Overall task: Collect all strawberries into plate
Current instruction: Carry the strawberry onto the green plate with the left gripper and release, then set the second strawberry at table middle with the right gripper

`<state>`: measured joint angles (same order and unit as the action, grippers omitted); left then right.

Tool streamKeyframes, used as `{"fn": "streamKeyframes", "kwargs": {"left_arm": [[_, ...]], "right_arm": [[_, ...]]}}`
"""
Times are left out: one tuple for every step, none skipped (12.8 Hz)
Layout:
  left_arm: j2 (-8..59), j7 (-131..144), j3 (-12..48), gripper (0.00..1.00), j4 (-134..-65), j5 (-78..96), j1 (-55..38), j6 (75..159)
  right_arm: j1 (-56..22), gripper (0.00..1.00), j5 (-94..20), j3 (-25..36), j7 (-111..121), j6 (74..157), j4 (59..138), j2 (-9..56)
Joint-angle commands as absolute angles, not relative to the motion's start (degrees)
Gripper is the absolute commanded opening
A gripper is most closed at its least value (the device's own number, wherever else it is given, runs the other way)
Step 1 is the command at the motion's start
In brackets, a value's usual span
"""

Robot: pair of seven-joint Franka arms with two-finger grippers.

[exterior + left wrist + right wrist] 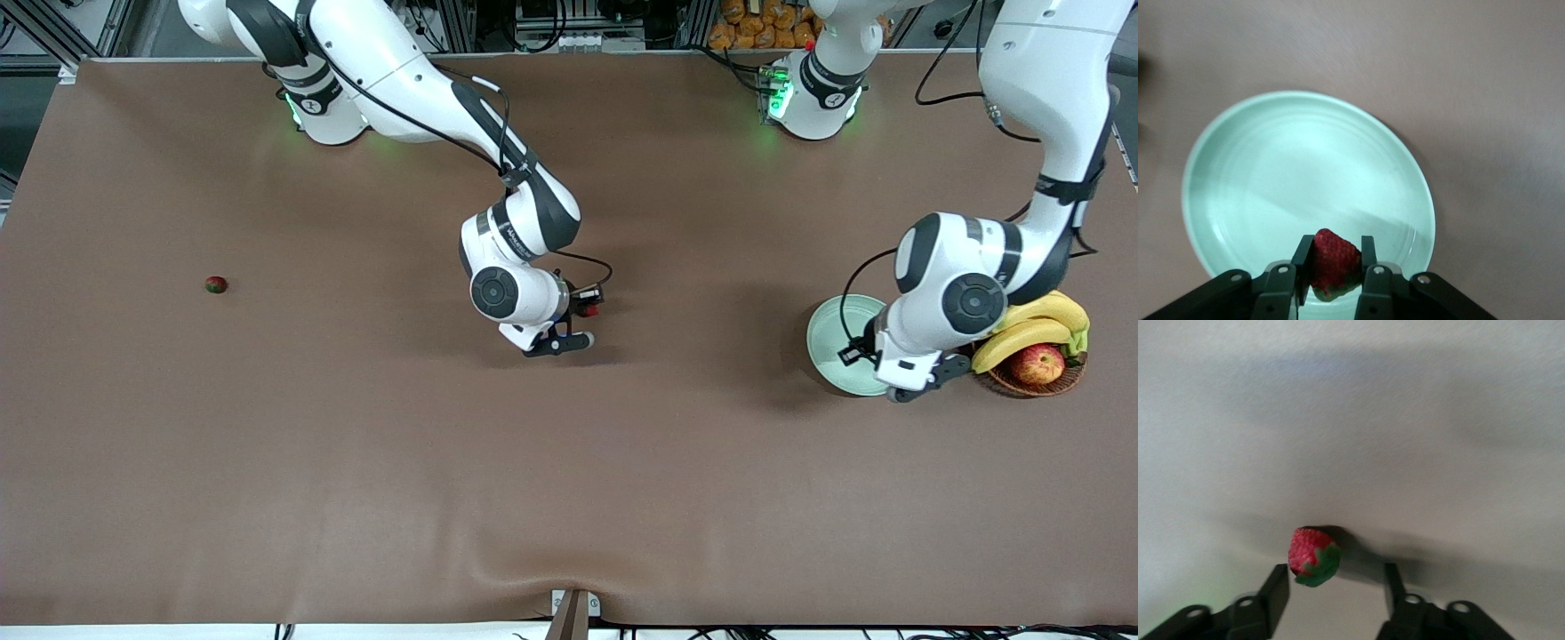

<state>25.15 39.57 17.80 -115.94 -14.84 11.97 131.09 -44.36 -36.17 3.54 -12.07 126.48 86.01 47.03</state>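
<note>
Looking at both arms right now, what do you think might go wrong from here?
The left gripper holds a strawberry over the plate near its rim; released there, it might roll off. The right gripper is open around another strawberry, which sits off-centre, so it may slip. The third strawberry lies far off.

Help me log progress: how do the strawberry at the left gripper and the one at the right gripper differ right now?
The left gripper is shut on its strawberry, held above the plate; the right gripper stands open, its strawberry unheld between the fingers. The left gripper's strawberry hangs over the plate's bare inside; the right gripper's strawberry is over bare table, mid-table. Both are small, red, with green leafy tops.
</note>
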Motion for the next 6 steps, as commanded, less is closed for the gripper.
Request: {"fn": "streamKeyframes", "kwargs": {"left_arm": [[26.4, 32.5, 18.5, 0.14, -116.8, -16.3, 14.0, 133.3], [26.4, 29.3, 18.5, 0.54, -116.7, -16.3, 14.8, 133.4], [26.2, 27.3, 18.5, 1.0, -116.5, -16.2, 15.0, 133.3], [25.6, 27.3, 18.5, 1.0, -116.5, -16.1, 14.9, 133.2], [24.7, 27.7, 18.6, 1.0, -116.4, -15.7, 14.7, 133.0], [24.2, 28.0, 19.8, 1.0, -116.2, -15.1, 14.6, 132.3]], "right_arm": [[-42.4, 0.8, -34.2, 3.7, -12.7, 125.8, 85.2, 45.7], [-40.8, 0.8, -34.1, 3.7, -12.7, 124.8, 85.5, 43.9], [-38.6, 0.8, -34.1, 3.8, -13.0, 121.2, 85.5, 41.7], [-36.0, 0.8, -33.9, 4.0, -12.9, 117.3, 85.7, 39.2], [-32.9, 0.81, -33.0, 4.5, -12.9, 113.9, 86.6, 36.6], [-29.0, 0.83, -30.3, 4.5, -12.8, 110.3, 87.9, 34.0]]}}
